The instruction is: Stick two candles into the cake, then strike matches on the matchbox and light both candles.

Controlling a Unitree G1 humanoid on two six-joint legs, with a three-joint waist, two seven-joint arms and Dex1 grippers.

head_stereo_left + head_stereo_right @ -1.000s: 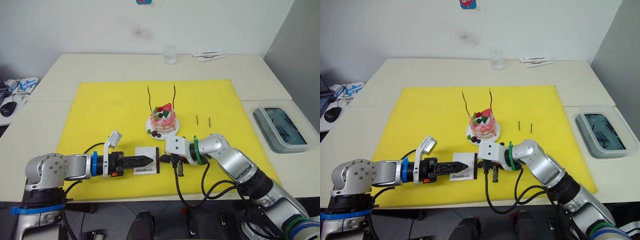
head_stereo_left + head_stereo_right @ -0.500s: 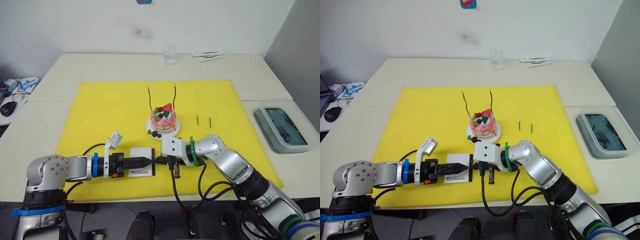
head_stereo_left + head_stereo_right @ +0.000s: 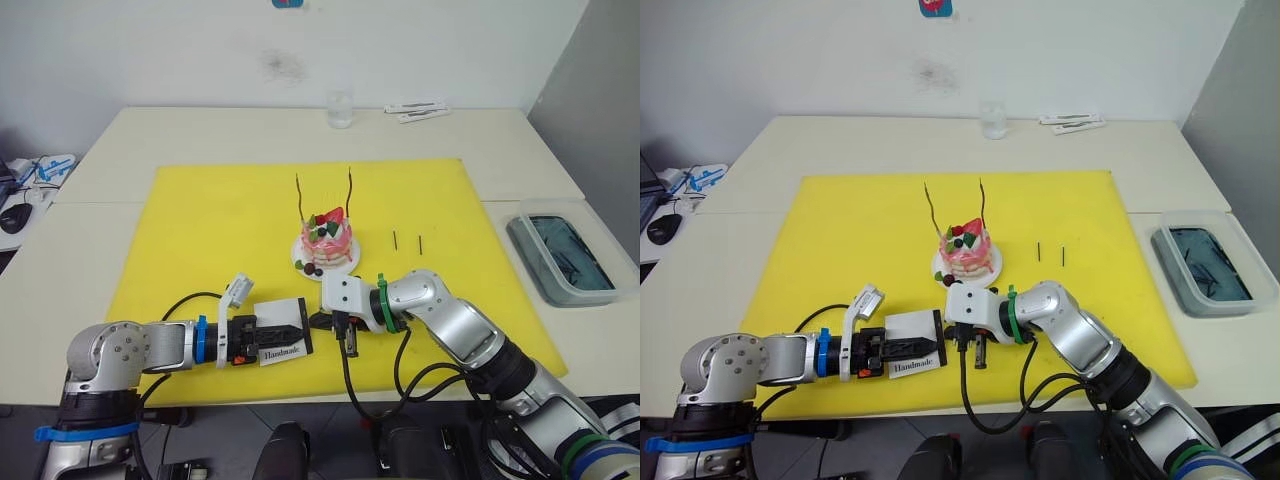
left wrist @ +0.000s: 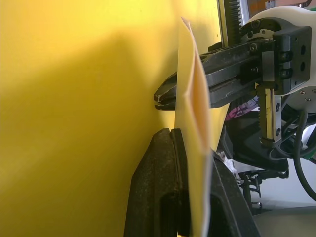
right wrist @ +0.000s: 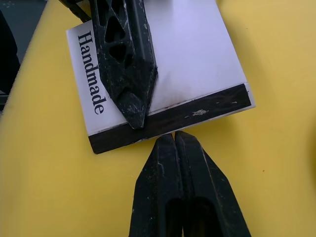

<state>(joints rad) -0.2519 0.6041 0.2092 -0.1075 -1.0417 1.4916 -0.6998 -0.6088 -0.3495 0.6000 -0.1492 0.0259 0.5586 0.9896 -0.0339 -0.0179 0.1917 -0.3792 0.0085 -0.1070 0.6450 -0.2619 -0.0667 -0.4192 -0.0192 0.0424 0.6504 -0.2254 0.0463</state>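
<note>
Nearest, the left gripper (image 3: 902,345) has its jaws clamped on the flat white cardboard matchbox (image 3: 912,341), light and crushable, best held by its faces. The right gripper (image 5: 175,140), jaws closed and empty, tips touch its black strip. Beyond stand the pink cake (image 3: 325,243) with two candles (image 3: 299,195); matches (image 3: 395,240) lie aside on the yellow mat (image 3: 200,220).

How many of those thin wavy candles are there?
2: both thin wavy dark reddish-brown candles stand upright in the small round pink-and-white cake, one on its left, one on its right.
</note>
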